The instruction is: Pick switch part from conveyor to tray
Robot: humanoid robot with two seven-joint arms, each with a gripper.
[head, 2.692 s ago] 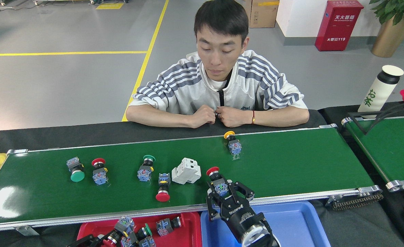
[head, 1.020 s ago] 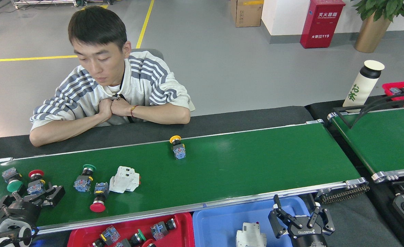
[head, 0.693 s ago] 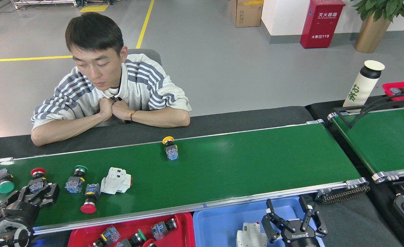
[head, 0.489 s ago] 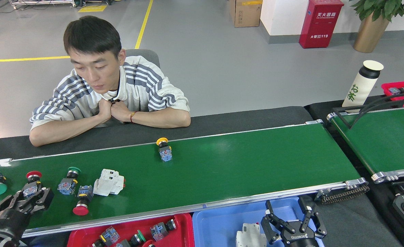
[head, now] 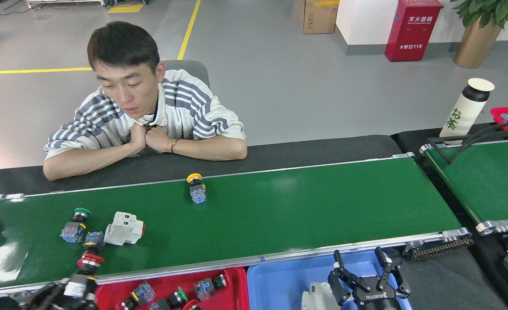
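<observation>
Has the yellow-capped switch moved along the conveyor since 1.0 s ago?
Yes. The yellow-capped switch has travelled leftward along the conveyor, farther from its right end roller and toward the left end, staying near the far rail.

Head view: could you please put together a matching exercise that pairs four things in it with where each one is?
Things:
1. yellow-capped switch
2. bottle
3. right gripper
4. cardboard box

Places:
a. over the blue tray
b. on the floor beside the red cabinet
c. on the conveyor, near its far rail
d. upright at the far end of the second belt

Pairs: 1-c, 2-d, 3-a, 4-b
</observation>
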